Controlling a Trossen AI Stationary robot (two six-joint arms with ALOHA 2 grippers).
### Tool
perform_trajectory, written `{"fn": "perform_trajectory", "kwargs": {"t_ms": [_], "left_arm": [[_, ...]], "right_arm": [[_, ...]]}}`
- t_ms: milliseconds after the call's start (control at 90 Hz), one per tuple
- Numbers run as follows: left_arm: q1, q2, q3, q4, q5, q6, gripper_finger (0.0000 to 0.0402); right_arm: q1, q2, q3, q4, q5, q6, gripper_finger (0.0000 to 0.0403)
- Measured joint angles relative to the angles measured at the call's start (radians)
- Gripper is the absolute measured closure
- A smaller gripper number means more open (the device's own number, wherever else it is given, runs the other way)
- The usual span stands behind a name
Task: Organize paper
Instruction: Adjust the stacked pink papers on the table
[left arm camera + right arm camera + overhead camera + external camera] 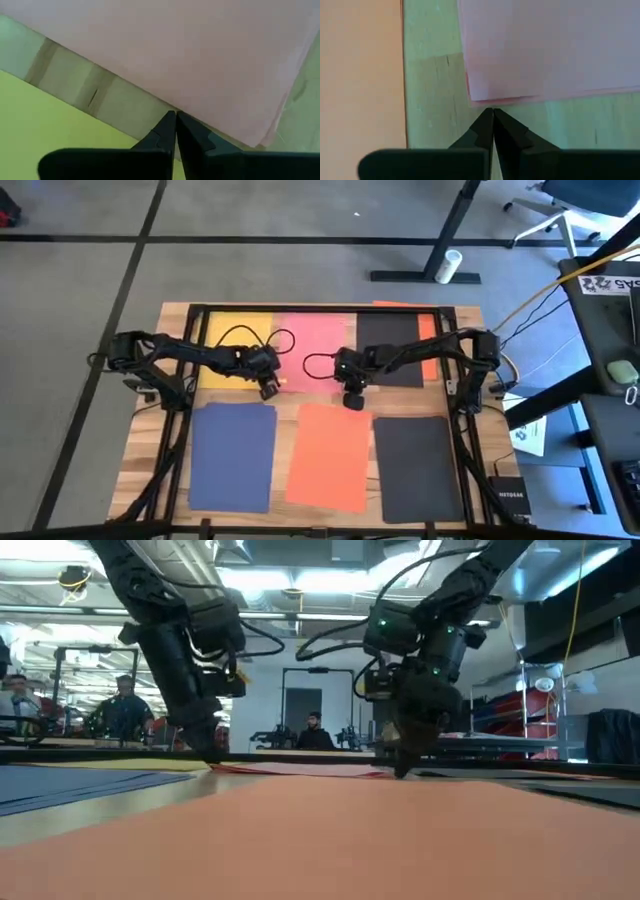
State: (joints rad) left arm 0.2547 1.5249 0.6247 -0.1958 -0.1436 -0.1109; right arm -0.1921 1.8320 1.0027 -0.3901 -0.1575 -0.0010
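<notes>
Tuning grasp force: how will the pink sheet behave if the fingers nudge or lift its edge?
The pink sheet lies flat and thin on the table, so probably floppy and very light. With both grippers' fingers closed at its near edge, it may slide or buckle rather than lift.

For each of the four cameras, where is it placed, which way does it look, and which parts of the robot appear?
High: overhead, looking down; both arms, left gripper, right gripper.
Low: table level, looking across the orange sheet; both arms descend.
Left wrist: faces the pink sheet and yellow sheet; own shut fingers.
Right wrist: faces the pink sheet's corner; own shut fingers.
Shared: both wrist views show the pink sheet.
</notes>
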Motion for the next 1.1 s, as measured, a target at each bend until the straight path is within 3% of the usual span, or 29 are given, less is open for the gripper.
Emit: {"fn": "perform_trajectory", "kwargs": {"t_ms": [1100], "left_arm": [[0.000, 0.000, 0.000, -0.014, -0.024, -0.017, 0.0402]], "right_arm": [[-0.026, 0.003, 0.003, -0.015, 0.013, -0.039, 0.0403]]}}
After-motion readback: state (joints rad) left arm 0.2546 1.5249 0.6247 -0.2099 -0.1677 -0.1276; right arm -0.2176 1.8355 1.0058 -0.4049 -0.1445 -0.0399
